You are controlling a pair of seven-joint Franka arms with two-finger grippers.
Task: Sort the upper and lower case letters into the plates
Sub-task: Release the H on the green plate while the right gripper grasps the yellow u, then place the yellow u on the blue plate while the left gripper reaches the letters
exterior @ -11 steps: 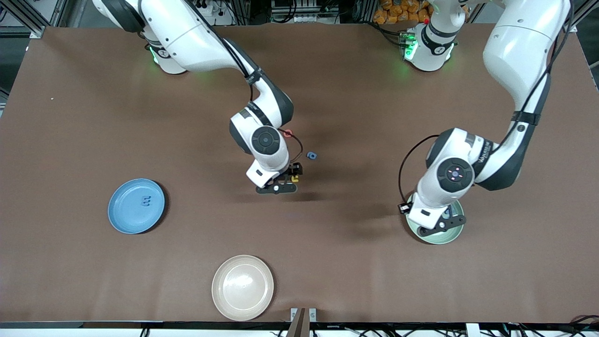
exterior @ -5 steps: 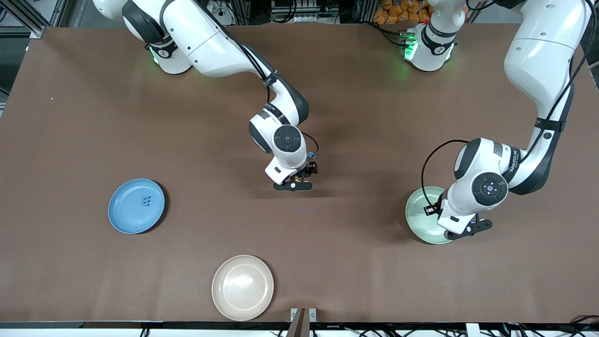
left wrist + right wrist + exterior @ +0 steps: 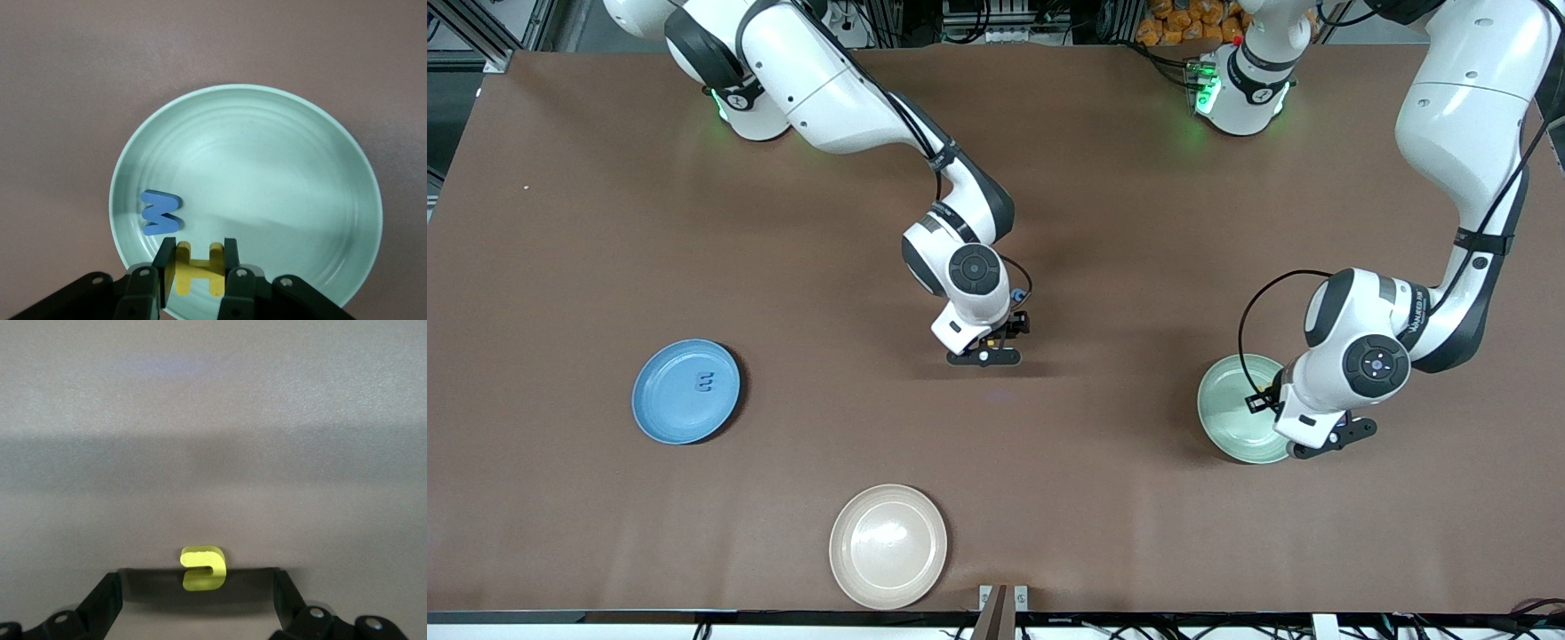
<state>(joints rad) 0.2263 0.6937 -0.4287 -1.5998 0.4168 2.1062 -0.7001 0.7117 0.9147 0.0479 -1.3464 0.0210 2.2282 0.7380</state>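
My left gripper (image 3: 195, 252) is shut on a yellow H (image 3: 197, 275) and hangs low over the pale green plate (image 3: 267, 153), at its rim on the left arm's end (image 3: 1214, 413). A blue letter (image 3: 160, 213) lies in that plate beside the H. My right gripper (image 3: 198, 587) stands open at mid-table (image 3: 983, 354), its black fingers (image 3: 103, 597) on either side of a small yellow-green letter (image 3: 203, 568) lying on the brown mat. The blue plate (image 3: 667, 413), toward the right arm's end, holds a blue E (image 3: 705, 382).
A beige plate (image 3: 888, 546) sits near the table's front edge, nearer the front camera than the right gripper. Brown mat (image 3: 1103, 498) covers the whole table.
The left arm has carried the yellow H across the green plate toward its own end of the table. The right gripper shifted a little toward the left arm's end, then stayed low.
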